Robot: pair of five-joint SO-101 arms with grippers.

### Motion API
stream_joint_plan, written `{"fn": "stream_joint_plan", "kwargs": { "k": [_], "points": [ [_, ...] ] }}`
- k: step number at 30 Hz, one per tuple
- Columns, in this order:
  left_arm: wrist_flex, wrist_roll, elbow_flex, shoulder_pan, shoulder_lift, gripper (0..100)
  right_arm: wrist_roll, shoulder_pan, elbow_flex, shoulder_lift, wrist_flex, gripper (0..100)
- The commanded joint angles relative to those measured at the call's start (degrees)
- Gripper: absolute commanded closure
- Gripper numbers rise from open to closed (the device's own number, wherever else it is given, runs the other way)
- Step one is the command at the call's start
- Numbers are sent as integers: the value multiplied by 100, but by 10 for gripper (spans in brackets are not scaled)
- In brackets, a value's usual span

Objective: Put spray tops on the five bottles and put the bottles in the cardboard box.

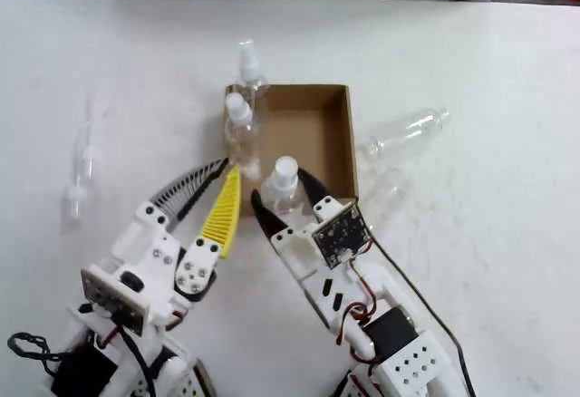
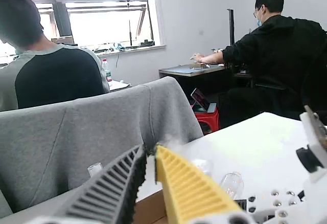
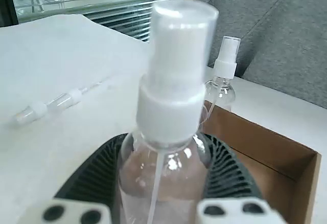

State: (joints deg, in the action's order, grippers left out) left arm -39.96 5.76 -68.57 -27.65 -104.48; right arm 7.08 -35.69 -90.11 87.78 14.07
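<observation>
- The cardboard box (image 1: pixel 348 143) is a shallow, open, brown rectangle. It sits mid-tabletop, somewhat nearer the far edge of the matte white table (image 1: pixel 489 62).
- The right gripper (image 1: pixel 277 186) has curved black ribbed fingers (image 3: pixel 94 180). They are clamped on the rounded shoulders of a clear plastic bottle (image 1: pixel 284 196), held upright at the box's near wall.
- This held bottle carries a white cylindrical spray top (image 3: pixel 176 60), and a thin dip tube shows through its wall.
- The left gripper (image 1: pixel 228 170) has one black and one yellow finger, both saw-ribbed. The tips are together with nothing between them, just beside the box's near left corner.
- Two capped bottles (image 1: pixel 239 125) stand along the box's left wall. The farther one (image 1: pixel 249 69) is at the far left corner, and I cannot tell whether it stands inside.
- An uncapped clear bottle (image 1: pixel 403 134) lies on its side right of the box.
- Loose spray tops (image 1: pixel 80 172) with slim tubes lie toward the tabletop's left edge.
</observation>
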Motion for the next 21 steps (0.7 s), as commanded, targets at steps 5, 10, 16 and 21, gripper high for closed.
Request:
{"fn": "stream_joint_plan", "kwargs": {
  "k": [5, 10, 16, 21],
  "points": [
    [-844, -79, 167, 1095, 22, 977, -18, 787, 466, 110, -127, 983],
    [-870, -79, -440, 2158, 22, 977, -35, 954, 466, 101, -374, 983],
    [-844, -79, -1442, 3213, 22, 977, -70, 1604, 1037, -295, -611, 983],
    [18, -79, -2479, 3767, 22, 977, -70, 1763, 1916, -1842, -998, 983]
  ]
}}
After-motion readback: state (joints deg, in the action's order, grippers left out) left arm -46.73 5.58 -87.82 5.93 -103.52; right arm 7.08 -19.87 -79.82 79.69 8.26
